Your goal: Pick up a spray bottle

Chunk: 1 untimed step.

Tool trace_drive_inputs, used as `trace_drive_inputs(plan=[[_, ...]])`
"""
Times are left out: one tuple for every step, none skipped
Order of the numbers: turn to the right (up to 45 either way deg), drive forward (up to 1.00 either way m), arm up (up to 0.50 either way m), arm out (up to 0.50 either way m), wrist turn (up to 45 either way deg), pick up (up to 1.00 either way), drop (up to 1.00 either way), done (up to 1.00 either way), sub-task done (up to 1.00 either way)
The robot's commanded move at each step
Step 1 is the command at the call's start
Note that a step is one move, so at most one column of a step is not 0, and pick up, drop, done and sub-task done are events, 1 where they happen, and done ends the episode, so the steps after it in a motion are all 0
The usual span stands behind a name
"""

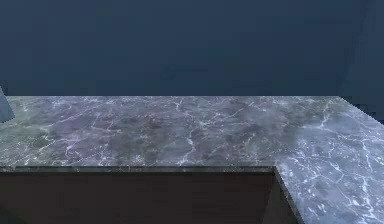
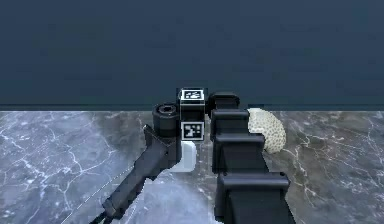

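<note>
A grey marble countertop [image 1: 150, 130] with thin white veins ran across the forward view from the left edge to the right. At the view's right it turned and came toward the camera, making an L shape that reached the bottom edge. Its front lip showed as a thin dark line. Below that lip, inside the crook of the L, sat a dark brown cabinet front [image 1: 130, 200], in shadow. Behind the countertop rose a plain dark blue wall [image 1: 190, 45], which looked slightly paler at the view's far right.
</note>
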Motion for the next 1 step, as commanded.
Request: trace_drive_inputs(plan=[[0.0, 0.00, 0.00, 0.00, 45.0, 0.00, 0.00, 0.00, 0.00]])
